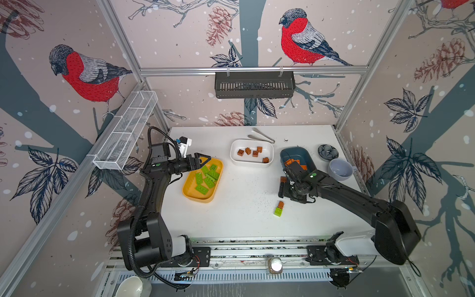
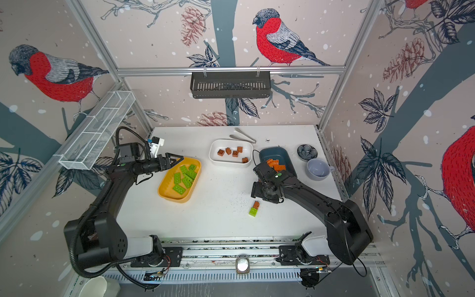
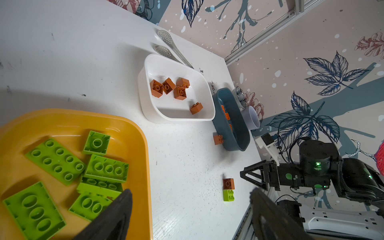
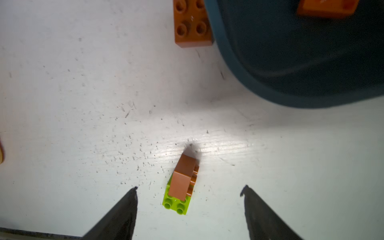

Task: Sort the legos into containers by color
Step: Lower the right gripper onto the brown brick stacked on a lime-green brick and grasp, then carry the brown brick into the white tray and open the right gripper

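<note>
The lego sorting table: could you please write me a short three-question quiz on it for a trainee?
1. True or false: the yellow tub holds only green legos.
2. How many brown cubes lie in the white tub?
3. Where does the brown-and-green pair lie? A) in the yellow tub; B) in the white tub; C) on the table.

Key: 1 true; 2 five; 3 C.
</note>
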Robot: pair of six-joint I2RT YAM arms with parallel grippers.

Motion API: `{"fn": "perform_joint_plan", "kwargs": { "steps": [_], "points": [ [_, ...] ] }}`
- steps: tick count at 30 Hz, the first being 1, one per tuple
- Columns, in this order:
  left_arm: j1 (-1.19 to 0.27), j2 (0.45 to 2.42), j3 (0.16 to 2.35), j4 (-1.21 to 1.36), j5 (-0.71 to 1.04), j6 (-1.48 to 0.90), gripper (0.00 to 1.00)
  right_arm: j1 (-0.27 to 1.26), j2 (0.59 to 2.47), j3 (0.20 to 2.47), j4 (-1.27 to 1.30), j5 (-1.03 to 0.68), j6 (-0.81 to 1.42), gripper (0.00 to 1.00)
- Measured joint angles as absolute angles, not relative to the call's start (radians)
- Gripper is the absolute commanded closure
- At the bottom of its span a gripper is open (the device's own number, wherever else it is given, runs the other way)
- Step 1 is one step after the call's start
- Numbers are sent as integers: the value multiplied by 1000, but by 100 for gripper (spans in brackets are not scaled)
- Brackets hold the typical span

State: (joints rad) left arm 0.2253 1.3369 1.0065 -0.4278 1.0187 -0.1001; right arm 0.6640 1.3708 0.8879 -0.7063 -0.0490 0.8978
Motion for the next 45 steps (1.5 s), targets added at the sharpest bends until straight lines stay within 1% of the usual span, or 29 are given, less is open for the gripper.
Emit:
{"fn": "perform_joint_plan", "kwargs": {
  "steps": [4,8,13,17,23,26,31,37,45],
  "points": [
    [225,1338,1005,-431,1018,-94,12,733,1431,873,-660,-57,977,30],
    [225,1332,1002,-432,1018,-92,12,761,1495,868,-621,-51,1024,40],
    [225,1317,982,-434,1019,-87,12,774,1526,869,-601,-43,1050,52],
    [225,1305,971,-432,1020,-87,12,776,1533,850,-582,-39,1058,56],
    [225,1296,960,-431,1020,-88,12,777,1548,843,-575,-12,1069,68],
    [225,1295,960,-430,1020,-88,12,777,1559,855,-579,13,1061,78],
    [225,1291,962,-432,1020,-89,12,771,1567,906,-591,52,1016,79],
    [225,1291,981,-432,1020,-91,12,758,1593,1121,-612,101,906,80],
    [225,1277,978,-408,1026,-134,12,659,1782,1441,-577,155,728,80]
  ]
}}
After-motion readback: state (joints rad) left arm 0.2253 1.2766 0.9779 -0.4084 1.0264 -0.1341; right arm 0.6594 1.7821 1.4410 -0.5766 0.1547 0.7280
